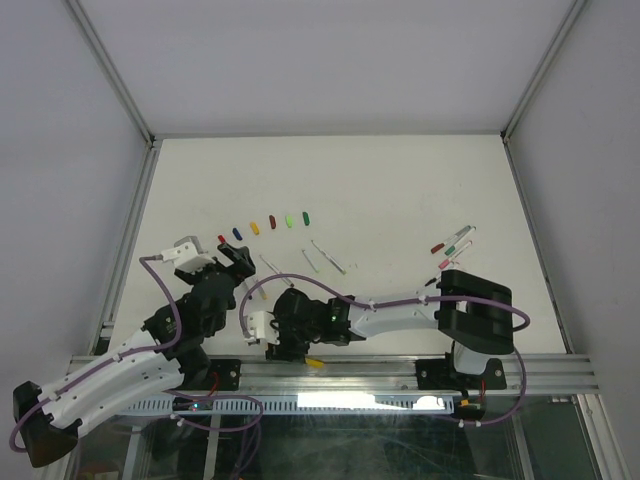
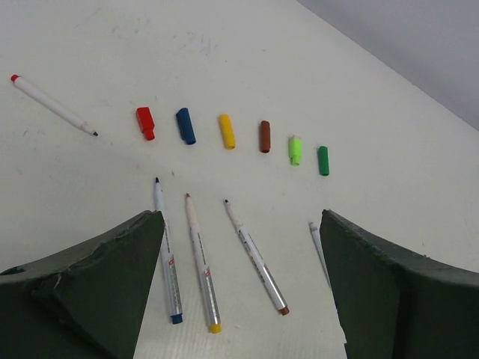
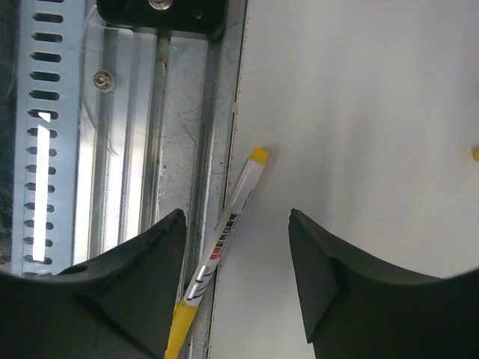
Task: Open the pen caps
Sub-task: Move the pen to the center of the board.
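Down at the near rail (image 3: 150, 187), 6 o'clock of the top view: right arm (image 1: 400, 305) laid out low from its base at 3 o'clock toward 9 o'clock, wrist bent down over the table edge. Its right gripper (image 3: 236, 217) spread, pinching nothing, one finger on either side of a yellow pen (image 3: 243, 187). Pen lying along the edge, long axis 1 to 7 o'clock in the wrist view; yellow plug at 1, thicker yellow end at 7 half hidden by a finger. Red and black print on the barrel, too small to read.

Further out, left arm (image 1: 120, 370) rising from 7 o'clock toward 1 o'clock. Its left gripper (image 2: 241, 215) wide apart and empty, hovering over uncapped pens (image 2: 202, 262) with tips toward 12. Tiny barrel labels, unreadable.

Beyond those, the pen caps (image 2: 227, 131): six loose on the table (image 1: 400, 190), in a row running 9 to 3 o'clock. Red, blue, yellow, maroon, light green, green, none touching, each with its long axis near 12 to 6.

Well apart at 2 o'clock of the top view, a cluster of capped pens (image 1: 455, 240).
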`<state>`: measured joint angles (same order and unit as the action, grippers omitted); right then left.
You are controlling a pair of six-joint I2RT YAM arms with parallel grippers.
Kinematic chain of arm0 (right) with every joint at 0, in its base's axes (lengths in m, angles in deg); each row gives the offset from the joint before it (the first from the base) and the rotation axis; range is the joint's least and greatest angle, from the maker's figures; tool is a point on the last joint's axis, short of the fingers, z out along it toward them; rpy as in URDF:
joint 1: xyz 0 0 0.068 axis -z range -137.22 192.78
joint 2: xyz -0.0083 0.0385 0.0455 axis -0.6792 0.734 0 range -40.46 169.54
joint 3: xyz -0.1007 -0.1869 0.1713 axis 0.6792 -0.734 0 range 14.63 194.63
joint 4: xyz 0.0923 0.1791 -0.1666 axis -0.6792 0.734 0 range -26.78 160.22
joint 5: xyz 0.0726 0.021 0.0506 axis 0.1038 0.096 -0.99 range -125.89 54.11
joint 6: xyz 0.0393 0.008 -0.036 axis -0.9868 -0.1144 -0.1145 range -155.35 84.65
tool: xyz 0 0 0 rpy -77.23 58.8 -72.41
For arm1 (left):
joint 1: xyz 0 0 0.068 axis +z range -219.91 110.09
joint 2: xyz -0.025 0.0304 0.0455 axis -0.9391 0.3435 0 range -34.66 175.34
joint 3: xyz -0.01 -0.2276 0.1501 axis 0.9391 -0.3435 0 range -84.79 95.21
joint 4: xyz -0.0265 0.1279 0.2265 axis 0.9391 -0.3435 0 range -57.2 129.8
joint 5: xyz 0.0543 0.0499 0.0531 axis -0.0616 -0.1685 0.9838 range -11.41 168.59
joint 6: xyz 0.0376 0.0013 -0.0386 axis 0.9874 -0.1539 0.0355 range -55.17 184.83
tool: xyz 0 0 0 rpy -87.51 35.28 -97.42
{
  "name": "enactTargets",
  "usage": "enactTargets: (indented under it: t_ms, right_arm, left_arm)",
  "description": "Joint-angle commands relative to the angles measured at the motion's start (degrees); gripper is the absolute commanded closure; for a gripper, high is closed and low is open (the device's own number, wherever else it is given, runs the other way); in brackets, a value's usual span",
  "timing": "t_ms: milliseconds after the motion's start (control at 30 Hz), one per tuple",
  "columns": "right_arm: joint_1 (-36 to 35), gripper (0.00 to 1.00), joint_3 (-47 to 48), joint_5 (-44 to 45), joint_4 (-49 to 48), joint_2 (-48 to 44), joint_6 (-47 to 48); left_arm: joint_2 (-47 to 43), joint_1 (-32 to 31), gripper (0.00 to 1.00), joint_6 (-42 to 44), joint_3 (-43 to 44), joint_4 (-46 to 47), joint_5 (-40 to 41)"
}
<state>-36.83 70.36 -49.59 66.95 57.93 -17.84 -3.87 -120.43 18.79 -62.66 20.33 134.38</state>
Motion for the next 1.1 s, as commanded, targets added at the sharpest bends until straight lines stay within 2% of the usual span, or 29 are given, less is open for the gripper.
enactTargets:
  t_ms: [0,200,500,700,767,1000,1067]
  right_arm:
    - [-0.8,0.41,2.5,5.6,-3.7,1.0,-4.0]
    - [-1.2,0.47,2.5,8.0,-3.5,2.4,-2.5]
    - [1.1,0.73,1.0,9.3,-3.3,1.9,-0.7]
    - [8.2,0.95,-1.2,7.7,-2.2,0.9,-0.5]
    - [10.7,0.99,-1.9,6.7,-1.5,0.5,-0.2]
    - [16.1,1.00,-4.7,1.0,2.8,-1.7,3.5]
    - [17.8,0.94,-4.6,0.4,3.6,-2.4,3.4]
  left_arm:
    - [-1.7,0.4,0.12,-2.9,2.5,-3.8,4.6]
    - [-2.5,0.3,0.12,-4.0,2.8,-5.6,5.1]
    - [-4.5,0.3,0.13,-3.9,2.8,-6.7,5.1]
    - [-5.0,0.3,0.13,-4.0,2.7,-6.8,4.7]
    - [-4.8,0.3,0.13,-4.0,2.8,-6.7,4.5]
    - [-4.6,0.3,0.13,-3.8,3.1,-6.6,3.5]
    - [-4.7,0.3,0.13,-3.6,3.1,-6.2,3.1]
